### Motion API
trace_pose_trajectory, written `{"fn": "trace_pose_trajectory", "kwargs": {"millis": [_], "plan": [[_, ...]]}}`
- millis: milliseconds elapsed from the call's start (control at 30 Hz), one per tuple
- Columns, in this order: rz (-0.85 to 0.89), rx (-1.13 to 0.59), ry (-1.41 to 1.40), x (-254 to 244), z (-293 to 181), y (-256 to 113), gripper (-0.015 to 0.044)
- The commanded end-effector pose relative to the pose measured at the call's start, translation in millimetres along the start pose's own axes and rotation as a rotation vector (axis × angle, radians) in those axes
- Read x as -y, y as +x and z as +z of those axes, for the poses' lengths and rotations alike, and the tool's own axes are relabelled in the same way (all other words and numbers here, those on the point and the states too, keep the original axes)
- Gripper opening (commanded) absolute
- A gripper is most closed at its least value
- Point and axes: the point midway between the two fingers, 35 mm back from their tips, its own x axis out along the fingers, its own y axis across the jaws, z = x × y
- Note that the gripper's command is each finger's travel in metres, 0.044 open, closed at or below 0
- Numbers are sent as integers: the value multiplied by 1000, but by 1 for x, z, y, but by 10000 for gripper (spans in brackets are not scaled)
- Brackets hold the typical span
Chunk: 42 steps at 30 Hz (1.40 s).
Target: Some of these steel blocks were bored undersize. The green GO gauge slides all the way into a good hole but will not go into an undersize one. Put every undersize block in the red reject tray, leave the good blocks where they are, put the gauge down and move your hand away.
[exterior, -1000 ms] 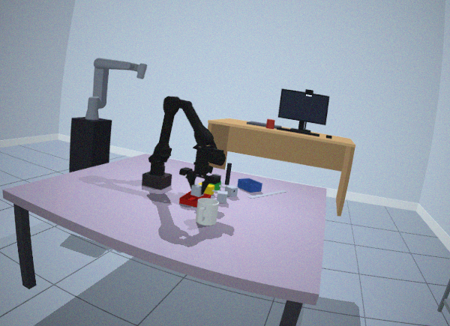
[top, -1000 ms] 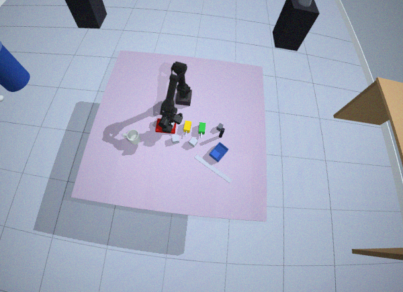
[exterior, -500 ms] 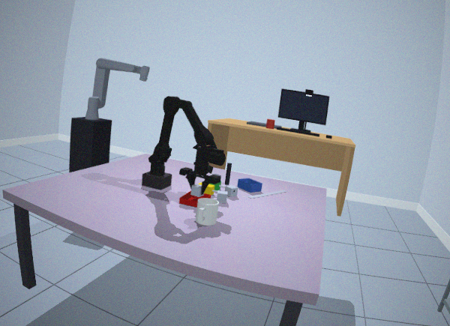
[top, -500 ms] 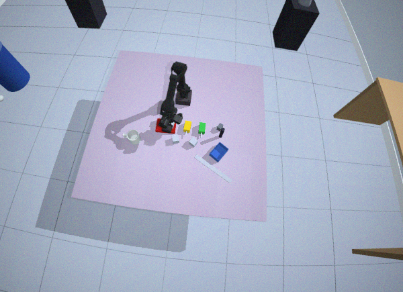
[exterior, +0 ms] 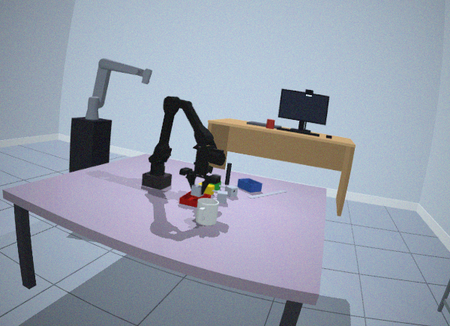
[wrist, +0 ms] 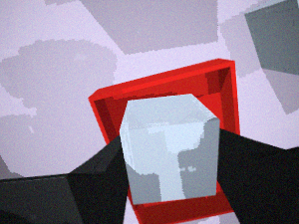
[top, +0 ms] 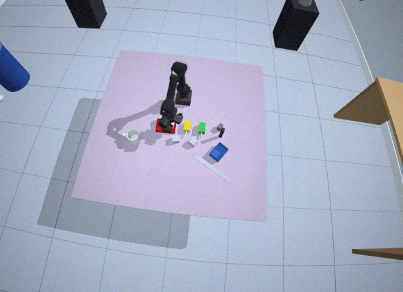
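Gripped between the robot's jaws (exterior: 197, 190), a steel block (exterior: 196, 189) (wrist: 171, 154) hangs over the red tray (top: 160, 128) (exterior: 188, 200) (wrist: 164, 78). A white mug (top: 133, 136) (exterior: 207, 212) stands nearby.

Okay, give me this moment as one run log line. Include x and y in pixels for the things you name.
gripper (top: 166, 128) (exterior: 197, 190) (wrist: 163, 131): shut on steel block (exterior: 196, 190) (wrist: 171, 149) | place: above red reject tray (top: 161, 130) (exterior: 187, 201) (wrist: 164, 79) | green gauge (top: 201, 127) (exterior: 216, 186): not held
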Motion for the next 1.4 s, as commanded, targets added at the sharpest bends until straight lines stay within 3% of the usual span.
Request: {"fn": "trace_pose_trajectory", "kwargs": {"millis": [0,1000,1367], "plan": [[-18,-1,5,4,0,-4,0],[-18,-1,5,4,0,-4,0],[0,0,0,0,0,0,289]]}}
